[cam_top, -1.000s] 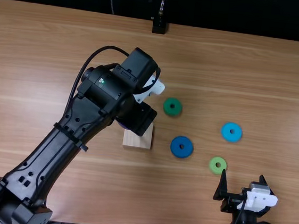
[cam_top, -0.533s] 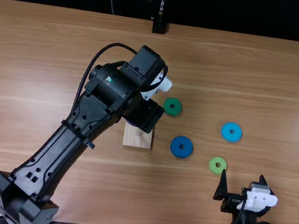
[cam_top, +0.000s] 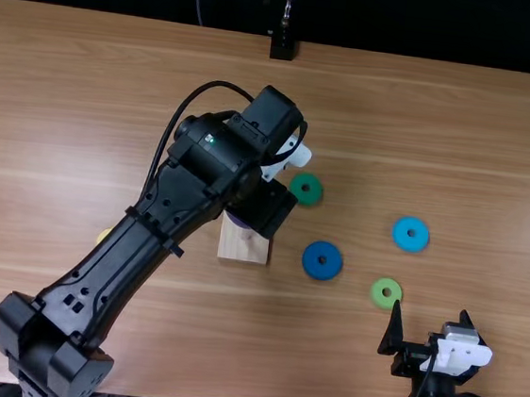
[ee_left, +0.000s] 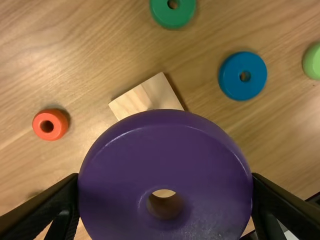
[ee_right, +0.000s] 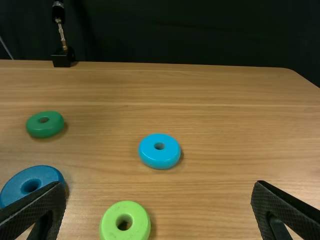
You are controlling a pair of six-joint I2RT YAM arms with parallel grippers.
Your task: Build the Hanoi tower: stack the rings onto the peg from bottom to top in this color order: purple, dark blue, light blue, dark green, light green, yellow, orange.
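From my seat the table (cam_top: 497,157) is the biggest thing, its pale brown grain running across to a straight far edge, with a dark backdrop (cam_top: 435,22) behind. The left arm (cam_top: 146,243) slants over it from the near edge and is my main obstruction: it partly covers the yellow ring and overhangs the block. The left gripper (cam_top: 266,208) has its fingers either side of the purple ring (ee_left: 165,150), gripping it by the rim near the block; I can't judge the height between them. The right gripper (cam_top: 431,308) sits low by the near edge, fingers wide apart with a gap between. A black stand (cam_top: 283,47) is at the far edge. The square wooden block (cam_top: 243,249) lies flat. The dark blue ring (cam_top: 308,259) is just beside it, and the light blue ring (cam_top: 401,234) lies well apart from both. The dark green ring (cam_top: 297,187) is near the left gripper, the light green ring (cam_top: 378,295) close to the right one. The yellow ring (cam_top: 103,236) peeks from the arm's edge, and the small orange ring (ee_left: 56,134) lies across the block from the dark blue one.
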